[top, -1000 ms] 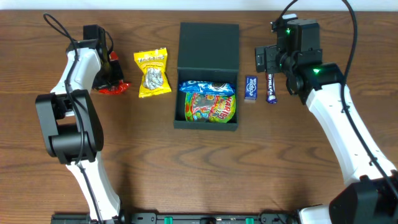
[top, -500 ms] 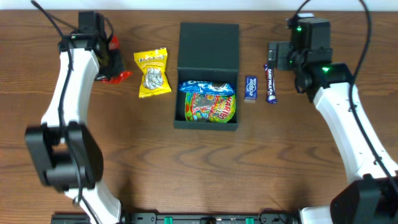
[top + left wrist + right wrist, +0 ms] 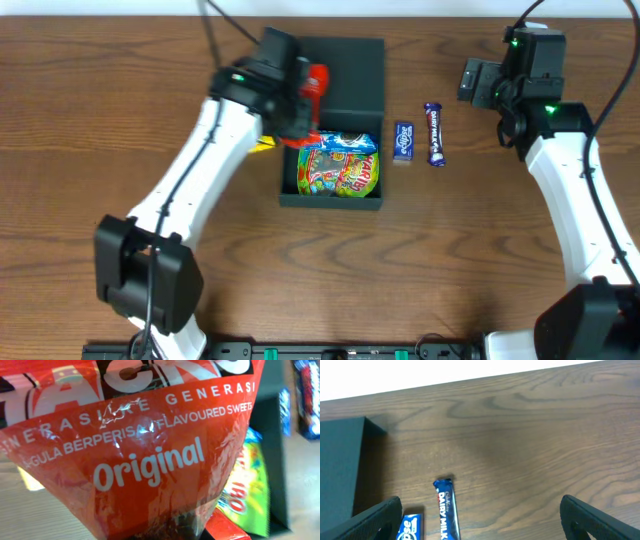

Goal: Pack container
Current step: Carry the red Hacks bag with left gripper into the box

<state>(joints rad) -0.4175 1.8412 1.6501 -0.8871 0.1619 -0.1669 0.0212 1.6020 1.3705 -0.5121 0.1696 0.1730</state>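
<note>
We are swinging our left pincer (image 3: 303, 102) inward, clenching the red sweets packet (image 3: 317, 82) over the container (image 3: 345, 62) just below, seemingly for dropping; our right pincer (image 3: 470, 82) is idling released.

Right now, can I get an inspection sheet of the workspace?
Surface: wooden table, brown grain.
Job's things: container open, lid laid back, colourful packets inside; red packet held above it.
Clutter: yellow packet mostly hidden under left arm; small blue bar and Dairy Milk bar right of container.
Grippers: left gripper shut on red packet; right gripper open, empty.
Cables: black cable along each arm.
Surroundings: white strip past the far edge; nothing else seen.
</note>
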